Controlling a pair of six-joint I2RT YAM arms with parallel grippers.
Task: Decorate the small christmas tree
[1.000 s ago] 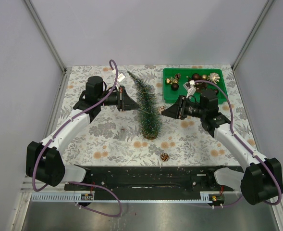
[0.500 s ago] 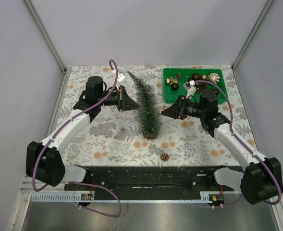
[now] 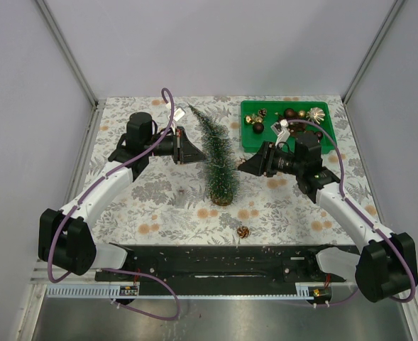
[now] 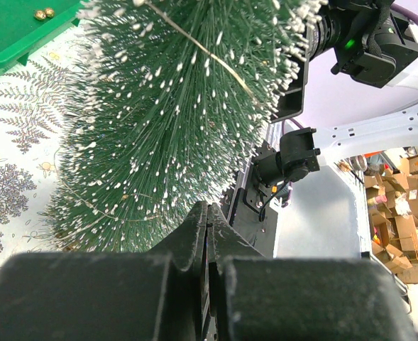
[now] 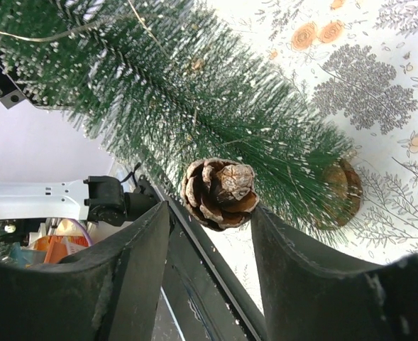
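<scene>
floral table (image 3: 159, 206); pine cone (image 5: 219, 192) against small christmas tree (image 3: 219, 160), right gripper (image 5: 210, 213) parted

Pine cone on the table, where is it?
Top view: the pine cone lies just in front of the small christmas tree, slightly right.

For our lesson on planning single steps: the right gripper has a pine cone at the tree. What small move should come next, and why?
Probably draw the right gripper straight back from the small christmas tree. Its fingers stand apart, with a gap beside the pine cone, which rests against the bristles, so it looks released.
</scene>
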